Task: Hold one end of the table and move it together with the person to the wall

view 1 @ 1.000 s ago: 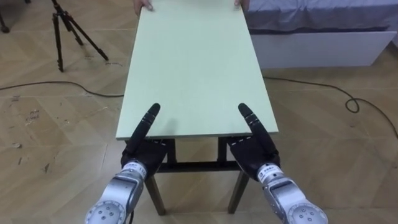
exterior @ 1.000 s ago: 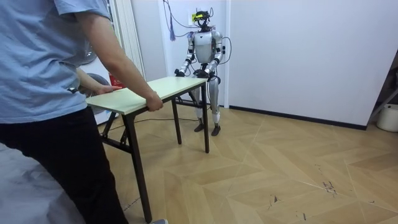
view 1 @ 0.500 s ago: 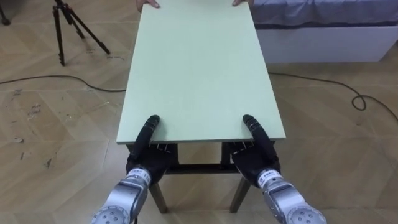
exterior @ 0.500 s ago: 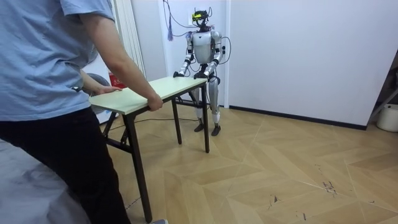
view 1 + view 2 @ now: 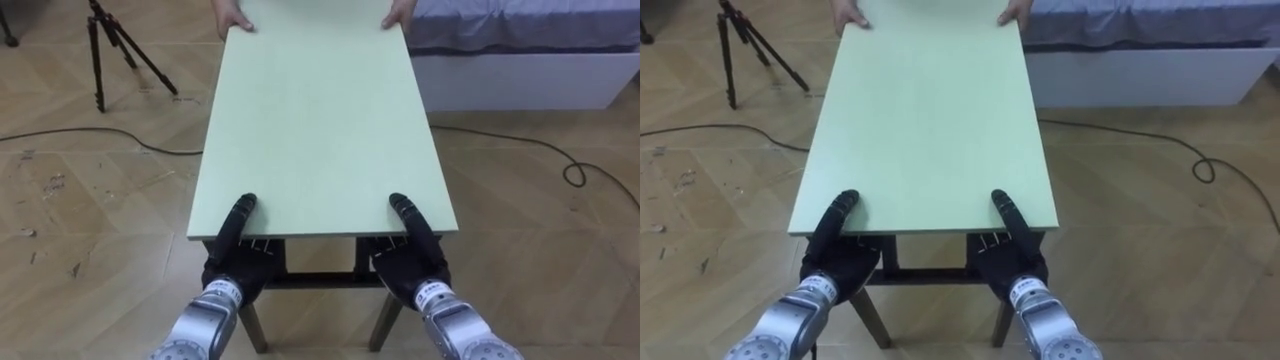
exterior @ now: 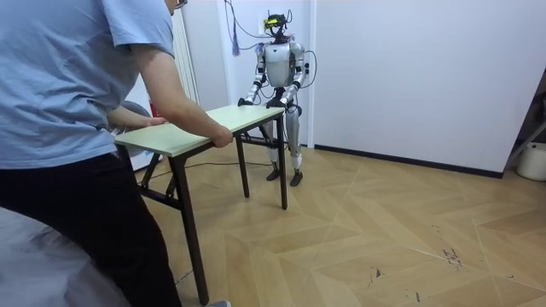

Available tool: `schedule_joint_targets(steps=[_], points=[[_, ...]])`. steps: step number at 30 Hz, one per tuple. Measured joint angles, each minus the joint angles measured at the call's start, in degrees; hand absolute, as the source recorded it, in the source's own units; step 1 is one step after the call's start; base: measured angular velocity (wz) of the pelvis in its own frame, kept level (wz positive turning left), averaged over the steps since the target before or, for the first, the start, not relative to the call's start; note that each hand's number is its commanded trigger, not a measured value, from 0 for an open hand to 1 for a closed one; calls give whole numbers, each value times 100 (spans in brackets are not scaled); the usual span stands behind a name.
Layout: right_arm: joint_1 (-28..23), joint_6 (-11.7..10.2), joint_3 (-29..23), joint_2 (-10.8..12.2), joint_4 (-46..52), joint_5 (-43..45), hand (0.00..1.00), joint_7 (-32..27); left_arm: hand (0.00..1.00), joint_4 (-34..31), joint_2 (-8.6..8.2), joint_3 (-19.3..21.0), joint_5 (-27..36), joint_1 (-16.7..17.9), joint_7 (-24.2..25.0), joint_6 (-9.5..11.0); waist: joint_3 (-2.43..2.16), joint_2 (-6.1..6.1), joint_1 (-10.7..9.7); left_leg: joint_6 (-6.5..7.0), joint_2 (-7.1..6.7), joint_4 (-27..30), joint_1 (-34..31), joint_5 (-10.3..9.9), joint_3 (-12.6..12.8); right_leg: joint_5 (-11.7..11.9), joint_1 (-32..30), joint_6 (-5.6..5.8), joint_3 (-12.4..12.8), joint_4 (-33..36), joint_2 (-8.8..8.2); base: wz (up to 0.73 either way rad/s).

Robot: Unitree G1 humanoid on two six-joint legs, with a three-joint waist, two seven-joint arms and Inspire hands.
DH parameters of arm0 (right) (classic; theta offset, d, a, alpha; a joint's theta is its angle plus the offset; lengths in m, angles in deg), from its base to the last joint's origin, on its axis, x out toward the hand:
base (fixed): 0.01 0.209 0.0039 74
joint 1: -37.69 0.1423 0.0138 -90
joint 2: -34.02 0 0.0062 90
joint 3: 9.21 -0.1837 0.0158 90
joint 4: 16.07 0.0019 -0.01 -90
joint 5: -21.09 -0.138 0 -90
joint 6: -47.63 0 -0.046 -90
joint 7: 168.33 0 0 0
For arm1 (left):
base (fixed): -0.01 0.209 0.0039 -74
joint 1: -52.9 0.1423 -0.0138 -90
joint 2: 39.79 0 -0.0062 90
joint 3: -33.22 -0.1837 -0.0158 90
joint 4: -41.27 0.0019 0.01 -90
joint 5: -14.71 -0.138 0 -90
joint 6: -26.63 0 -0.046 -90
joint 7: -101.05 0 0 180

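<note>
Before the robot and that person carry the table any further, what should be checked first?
1. Robot's left hand on the table, at its near edge: ok.
2. Its right hand on that edge: ok.
3. How firmly both hold underneath: cannot tell.
4. The person's hands on the far end: ok.
5. Tabletop bare, nothing to slide off: ok.
6. The tripod and the bed stand apart from the table's sides: ok.

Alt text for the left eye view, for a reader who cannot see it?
The robot's left hand and right hand clamp the near edge of a pale green table, while a person's hands hold the far edge. A tripod stands on the wooden floor.
</note>
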Motion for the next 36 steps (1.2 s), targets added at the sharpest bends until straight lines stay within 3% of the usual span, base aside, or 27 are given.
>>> schedule_joint_targets(steps=[4, 6, 7, 8, 9, 10, 11, 12, 13, 15, 18, 25, 31, 36], points=[[-268, 5, 1, -13, 335, 55, 100, -44, 100, -201, -4, -2, -44, 225, 84, -51, -18, 26, 14, 0, 10, -1, 23, 1, -36, 0, -12, 0, 6, 53, 9, -2], [-406, 5, 10, -19, 441, 83, 100, -45, 100, -250, -8, -41, -61, 331, 118, -50, -25, 88, 91, 2, 78, -25, 114, 6, -257, -18, -182, 3, -13, 403, 56, -22], [-530, 16, 13, -1, 515, 122, 100, -48, 100, -318, 2, -76, -95, 452, 144, -17, -50, 135, 180, 1, 162, -65, 204, 4, -610, -161, -372, -48, 58, 572, 172, -46], [-556, 46, 52, 70, 608, 234, 100, -57, 100, -494, 23, -67, -101, 652, 258, 96, -57, 137, 193, -13, 210, -78, 190, -4, -840, -7, -537, -267, 385, -29, 406, -49], [-571, 44, 88, 95, 685, 279, 100, -67, 100, -620, 22, -49, -101, 758, 292, 147, -57, 121, 192, -31, 192, -80, 170, -17, -854, 298, -628, -328, 429, -335, 433, -18], [-691, -6, 161, 26, 841, 327, 100, -74, 100, -688, -55, -63, -115, 905, 346, 194, -62, 229, 137, -172, 243, -98, 202, -55, -833, 650, -705, -365, 309, -189, 433, 15], [-768, -61, 204, 18, 891, 320, 100, -74, 100, -692, -57, -100, -116, 948, 346, 177, -60, 229, 107, -304, 239, -94, 207, -10, -688, 643, -667, -373, 294, -155, 395, 39], [-850, -109, 260, -15, 942, 287, 100, -73, 100, -700, -55, -149, -114, 1006, 348, 160, -38, 182, 62, -440, 266, -223, 187, 44, -269, 639, -587, -366, 434, -152, 335, 57], [-888, -144, 250, -15, 992, 276, 100, -62, 100, -757, -42, -204, -132, 1018, 360, 179, -14, 146, -44, -473, 365, -451, 93, 258, -63, 605, -569, -311, 519, -145, 325, 57], [-951, -172, 221, -64, 1087, 251, 100, -26, 100, -872, 1, -256, -194, 1013, 365, 189, -10, 97, -50, -363, 412, -428, 63, 213, 89, 511, -612, -239, 513, -94, 370, 19], [-1124, -189, 232, -53, 1296, 269, 100, -26, 100, -923, 35, -336, -278, 1070, 434, 244, -17, 86, 69, -353, 354, -417, 93, 204, 140, 510, -609, -240, 306, -84, 362, -15], [-1276, -573, 404, -29, 1522, 352, 100, -3, 100, -987, 26, -790, -380, 1142, 538, 864, -11, 70, 86, -352, 277, -367, 121, 204, 200, 475, -561, -193, 285, -80, 300, -2], [-1276, -848, 553, -25, 1643, 301, 100, -3, 100, -1091, 9, -976, -379, 1150, 594, 1179, 2, 49, 110, -352, 262, -365, 150, 204, 201, 475, -547, -193, 286, -68, 292, -1], [-1276, -947, 635, -43, 1704, 185, 100, -2, 100, -1248, 23, -1024, -381, 1182, 607, 1244, 23, 16, 103, -351, 264, -346, 154, 205, 202, 475, -544, -193, 285, -21, 267, 2]])
